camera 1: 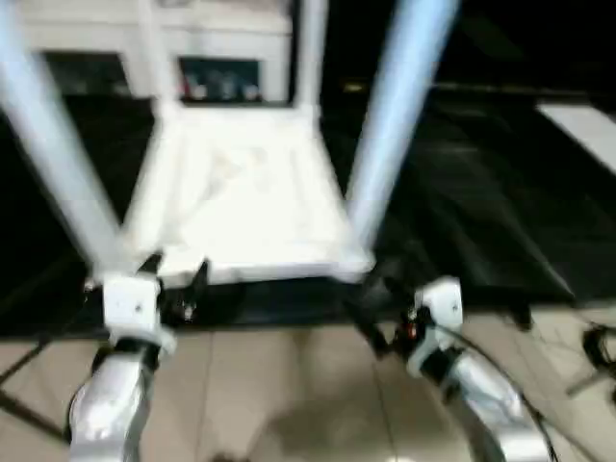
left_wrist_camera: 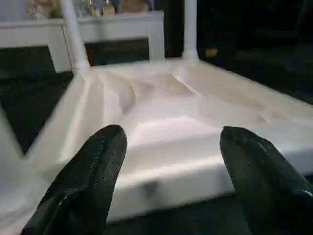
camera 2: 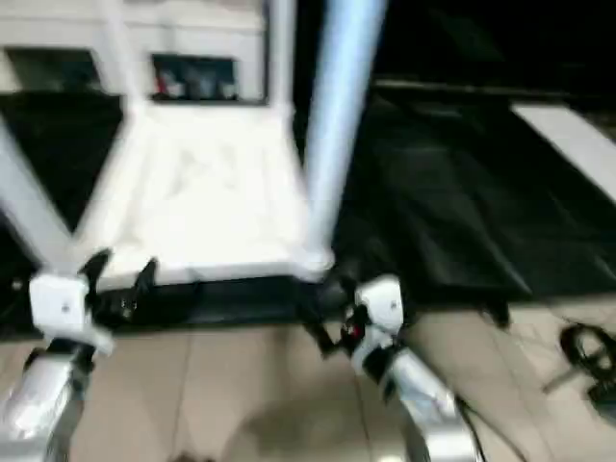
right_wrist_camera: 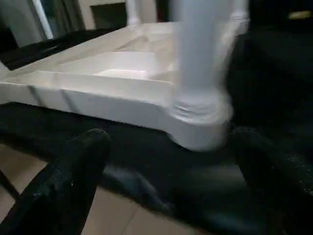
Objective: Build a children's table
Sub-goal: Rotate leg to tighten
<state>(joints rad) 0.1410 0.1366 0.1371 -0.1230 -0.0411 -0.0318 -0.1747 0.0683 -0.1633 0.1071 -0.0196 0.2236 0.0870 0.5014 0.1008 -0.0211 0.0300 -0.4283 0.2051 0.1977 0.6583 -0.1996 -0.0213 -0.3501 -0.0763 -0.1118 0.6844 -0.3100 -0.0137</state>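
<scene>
Upside down on the black-draped desk (camera 1: 481,221): 1 children's table (camera 1: 245,207), white, ribbed underside up, with 4 legs standing in the corner sockets — near left leg (camera 1: 53,154), near right leg (camera 1: 395,115), far left leg (camera 1: 154,48), far right leg (camera 1: 310,53). Near edge of the white top close to the desk's front edge, just ahead of both grippers. Behind, 1 white cabinet (camera 1: 231,43) with glass doors.

2 grippers, both at the near edge of the top. Left gripper (camera 1: 173,279) by the near left corner, jaws wide apart, holding nothing; from the left wrist view, black fingers (left_wrist_camera: 83,186) spread either side of the top's rim, not touching it. Right gripper (camera 1: 371,298) just beside the near right corner socket, jaws spread wide, empty; from the right wrist view, near right leg and its socket between the fingers (right_wrist_camera: 68,181) but farther out, with a gap.

Open room: bare black cloth to the right of the white top, tiled floor (camera 1: 289,385) below the desk edge between the 2 silver forearms. Cables (camera 1: 597,351) on the floor at far right.
</scene>
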